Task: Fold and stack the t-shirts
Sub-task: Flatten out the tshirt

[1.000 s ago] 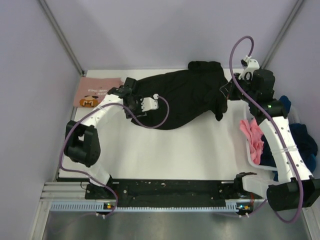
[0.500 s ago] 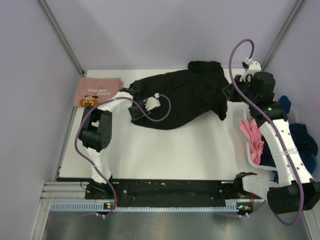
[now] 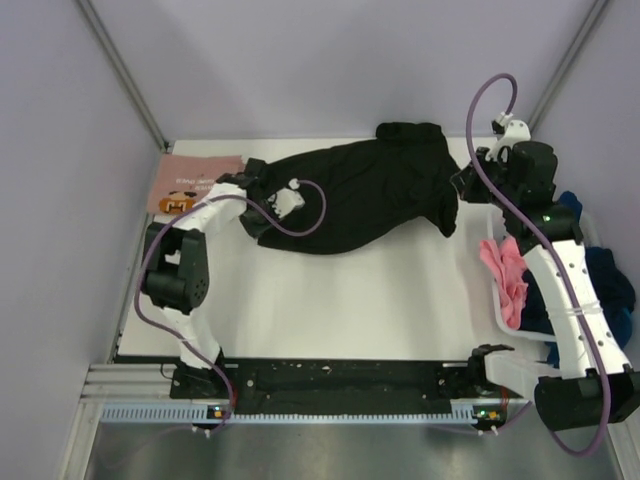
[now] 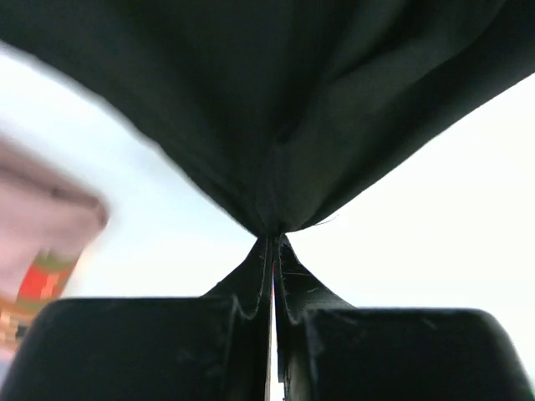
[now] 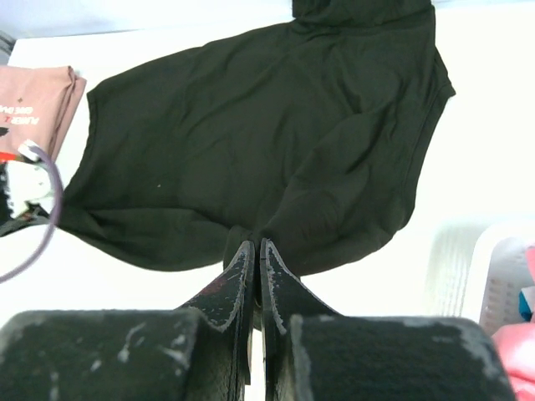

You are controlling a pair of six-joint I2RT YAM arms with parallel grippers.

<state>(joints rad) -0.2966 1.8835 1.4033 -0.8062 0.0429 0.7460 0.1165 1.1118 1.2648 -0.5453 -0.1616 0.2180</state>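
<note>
A black t-shirt (image 3: 360,195) lies stretched across the back of the white table, held from both ends. My left gripper (image 3: 252,188) is shut on its left edge; in the left wrist view the black t-shirt (image 4: 267,109) bunches into the pinched tips of the left gripper (image 4: 274,238). My right gripper (image 3: 462,185) is shut on its right side, and the right wrist view shows the right gripper (image 5: 256,244) closed on a fold of the black t-shirt (image 5: 251,125). A folded pink t-shirt (image 3: 195,182) with a cartoon print lies at the back left.
A white basket (image 3: 500,305) at the right edge holds a pink garment (image 3: 505,275) and blue ones (image 3: 605,280). Purple walls and metal posts close in the back and sides. The left arm's cable (image 3: 300,215) loops over the black cloth.
My left gripper has closed on the shirt's left edge. The left arm's elbow swung toward the table's left side. The right gripper kept its hold.
</note>
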